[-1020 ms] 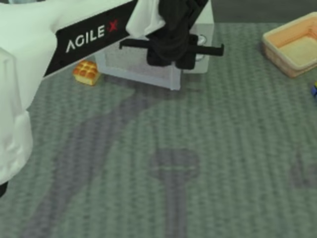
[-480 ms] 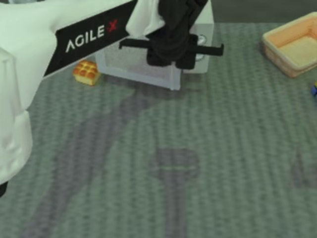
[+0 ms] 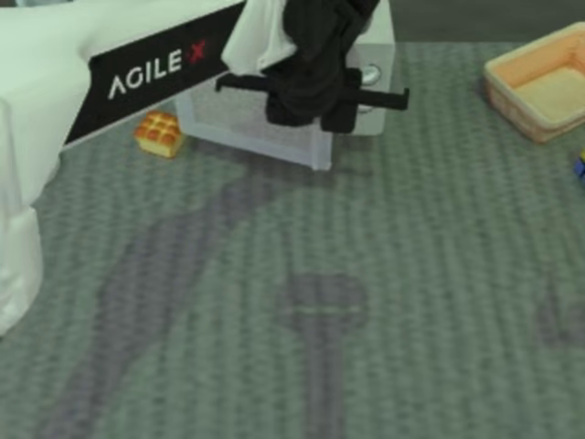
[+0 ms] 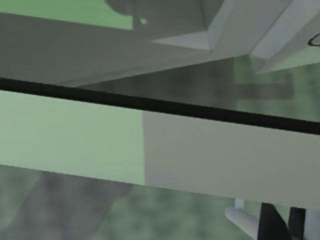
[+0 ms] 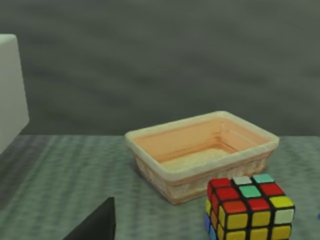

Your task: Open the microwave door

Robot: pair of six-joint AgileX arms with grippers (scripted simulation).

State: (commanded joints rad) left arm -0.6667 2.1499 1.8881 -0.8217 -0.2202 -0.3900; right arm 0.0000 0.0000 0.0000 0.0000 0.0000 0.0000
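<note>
The white microwave [image 3: 377, 37] stands at the table's back centre, a silver knob [image 3: 370, 72] showing on its panel. The microwave door [image 3: 242, 123], with its grey mesh window, stands slightly ajar, its free edge [image 3: 322, 154] swung out toward the front. My left gripper [image 3: 311, 87] reaches over the door's front from the left. In the left wrist view the door's pale edge [image 4: 200, 155] fills the middle, and my left gripper [image 4: 285, 226] is shut on the white bar handle [image 4: 242, 219]. My right gripper [image 5: 160, 237] is parked off to the right, open and holding nothing.
A small bread roll [image 3: 159, 133] lies left of the microwave. A tan basket [image 3: 539, 82] sits at the back right, seen closer as the basket [image 5: 200, 150] in the right wrist view, with a coloured puzzle cube [image 5: 247, 210] next to it.
My left arm and its gripper have shifted a little to the left and front. The door's free edge has barely moved. The right arm is still.
</note>
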